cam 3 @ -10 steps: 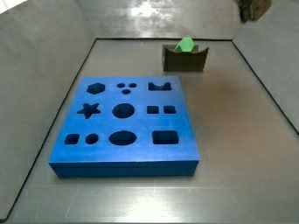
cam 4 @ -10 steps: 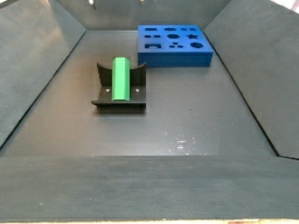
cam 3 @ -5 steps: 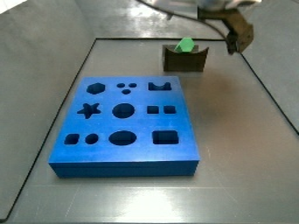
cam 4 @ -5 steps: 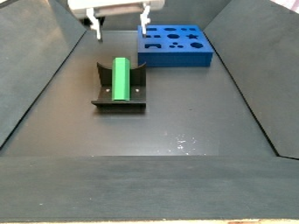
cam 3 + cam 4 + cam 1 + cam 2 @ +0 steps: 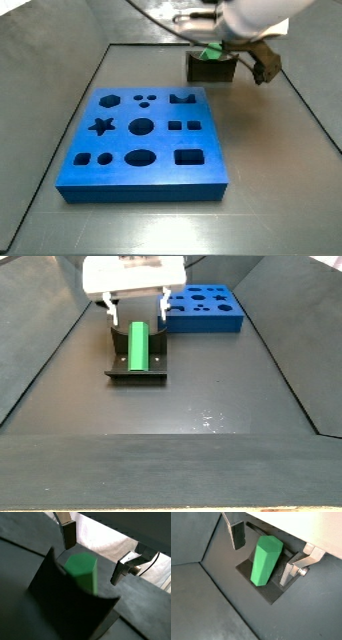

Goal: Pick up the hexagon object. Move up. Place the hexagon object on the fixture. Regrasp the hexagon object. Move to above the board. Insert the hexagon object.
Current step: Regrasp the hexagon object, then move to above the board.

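Note:
The bright green hexagon object (image 5: 264,561) rests in the notch of the dark fixture (image 5: 135,368), its hexagonal end facing a wrist view (image 5: 82,568). In both side views it shows as a green peg (image 5: 138,343) on the fixture (image 5: 207,69). My gripper (image 5: 262,554) is open, its fingers (image 5: 238,536) on either side of the peg without touching it. In a side view the gripper (image 5: 136,324) hangs low over the far end of the peg. The blue board (image 5: 144,144) with shaped holes lies apart from the fixture and also shows in a side view (image 5: 201,308).
Dark bin walls (image 5: 40,346) slope up around the grey floor (image 5: 201,401). The board lies close to the fixture's far right in a side view. The arm (image 5: 241,15) reaches in from above the back wall.
My gripper has come down from above the bin and now straddles the green peg on the fixture. The peg and board have not moved.

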